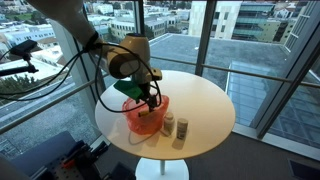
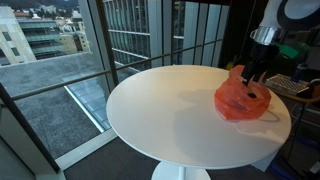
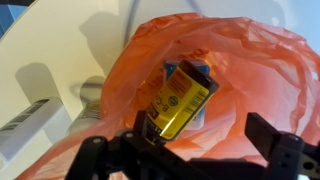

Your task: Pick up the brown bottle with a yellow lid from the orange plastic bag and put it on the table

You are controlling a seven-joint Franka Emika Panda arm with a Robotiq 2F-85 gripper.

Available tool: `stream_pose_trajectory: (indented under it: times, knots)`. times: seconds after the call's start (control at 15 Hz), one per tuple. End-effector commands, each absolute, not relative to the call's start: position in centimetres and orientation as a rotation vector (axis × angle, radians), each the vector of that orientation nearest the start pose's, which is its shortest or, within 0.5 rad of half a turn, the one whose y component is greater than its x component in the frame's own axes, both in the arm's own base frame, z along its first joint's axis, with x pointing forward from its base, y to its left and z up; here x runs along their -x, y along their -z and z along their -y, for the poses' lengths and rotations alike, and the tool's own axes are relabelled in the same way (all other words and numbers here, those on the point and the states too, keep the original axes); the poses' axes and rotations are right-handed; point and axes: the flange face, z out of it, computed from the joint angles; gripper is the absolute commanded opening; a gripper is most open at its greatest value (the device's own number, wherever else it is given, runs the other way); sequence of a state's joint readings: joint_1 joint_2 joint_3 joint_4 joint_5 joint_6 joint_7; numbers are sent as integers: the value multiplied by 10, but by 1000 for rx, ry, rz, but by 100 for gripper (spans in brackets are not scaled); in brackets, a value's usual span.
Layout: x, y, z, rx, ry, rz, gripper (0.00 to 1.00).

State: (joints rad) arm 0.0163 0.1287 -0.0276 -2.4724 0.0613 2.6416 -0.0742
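The orange plastic bag (image 3: 250,70) sits on the round white table, seen in both exterior views (image 1: 145,117) (image 2: 243,100). In the wrist view a brown bottle with a yellow label (image 3: 180,100) lies tilted inside the bag's open mouth. Its lid is not clearly visible. My gripper (image 3: 205,135) is open just above the bag's mouth. The bottle's near end is close to my left finger and the right finger is well clear of it. In the exterior views the gripper (image 1: 150,95) (image 2: 258,75) hangs over the bag, pointing down.
Two small bottles (image 1: 168,125) (image 1: 182,131) stand on the table (image 1: 200,95) beside the bag, near the table's edge. The table (image 2: 170,110) stands next to tall glass windows. Equipment (image 2: 290,85) sits behind the bag.
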Motion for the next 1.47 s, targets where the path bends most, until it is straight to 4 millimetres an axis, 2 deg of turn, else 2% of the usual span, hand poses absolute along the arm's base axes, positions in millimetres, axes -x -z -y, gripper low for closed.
stream_pose_trajectory:
  times: [0.0, 0.4, 0.67, 1.4]
  knots:
    - [-487, -245, 8, 3134, 56, -109, 100]
    - [-486, -232, 7, 3149, 51, -379, 100]
    - [-489, -221, 4, 3147, 46, -490, 100]
    - [-510, -193, -9, 3158, 31, -508, 100]
